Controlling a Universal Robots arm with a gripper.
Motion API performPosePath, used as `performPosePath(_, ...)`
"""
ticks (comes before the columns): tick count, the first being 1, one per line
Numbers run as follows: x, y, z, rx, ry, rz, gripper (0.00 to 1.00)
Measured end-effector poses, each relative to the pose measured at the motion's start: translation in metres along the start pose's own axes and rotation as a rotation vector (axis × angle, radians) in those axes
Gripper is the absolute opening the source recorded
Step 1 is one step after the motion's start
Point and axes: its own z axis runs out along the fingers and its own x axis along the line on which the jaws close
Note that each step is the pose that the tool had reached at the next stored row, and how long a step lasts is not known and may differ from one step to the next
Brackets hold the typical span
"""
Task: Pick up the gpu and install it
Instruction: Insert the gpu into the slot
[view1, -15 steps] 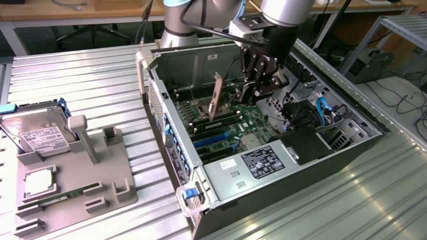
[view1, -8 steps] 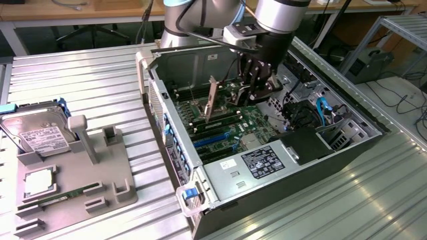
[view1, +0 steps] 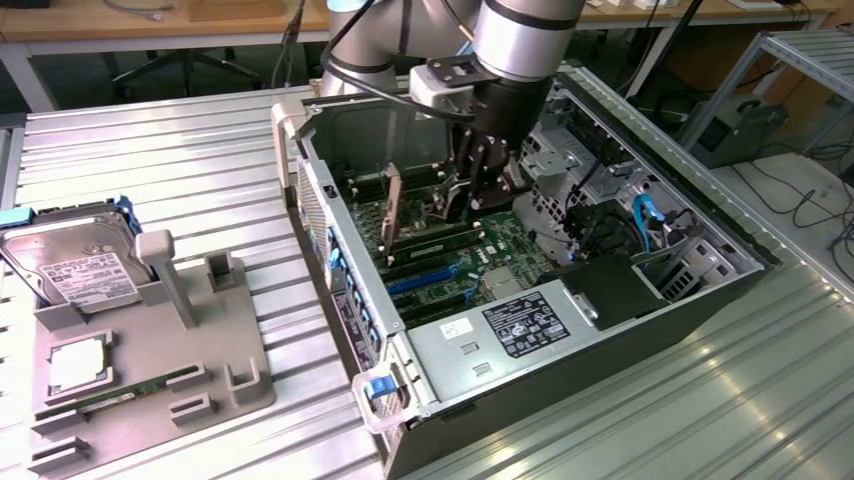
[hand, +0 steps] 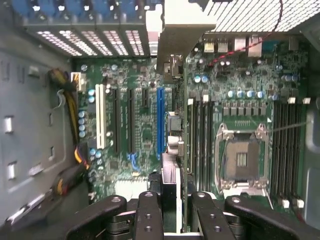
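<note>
Gripper (view1: 470, 205) inside open PC case (view1: 350, 330), clamped on gpu (hand: 171, 150) held edge-on above the motherboard (hand: 145, 125), card just beside blue slot (hand: 160, 120), bracket end toward case rear wall.

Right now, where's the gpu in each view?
Exterior view: gpu stands upright inside the open case, on the exterior view's left of the end effector.
Wrist view: gpu seen edge-on between the end effector fingers, over the motherboard.
Shared landmark: blue slot on the board.
</note>
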Motion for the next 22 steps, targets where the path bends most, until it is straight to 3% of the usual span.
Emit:
performPosePath(9, 0.000, 0.0031, 0.0134, -0.0001, 0.0002, 0.022, 0.28)
performPosePath(13, 0.000, 0.0095, 0.0174, -0.0001, 0.0000, 0.022, 0.28)
performPosePath(16, 0.005, 0.0099, 0.0192, 0.0002, -0.0054, 0.022, 0.28)
performPosePath(17, 0.005, 0.0105, 0.0198, 0.0036, -0.0061, 0.022, 0.28)
performPosePath(20, 0.005, 0.0129, 0.0208, 0.0324, -0.0065, 0.022, 0.28)
performPosePath(21, 0.005, 0.0136, 0.0217, 0.0376, -0.0068, 0.022, 0.28)
performPosePath(22, 0.005, 0.0139, 0.0224, 0.0380, -0.0068, 0.022, 0.28)
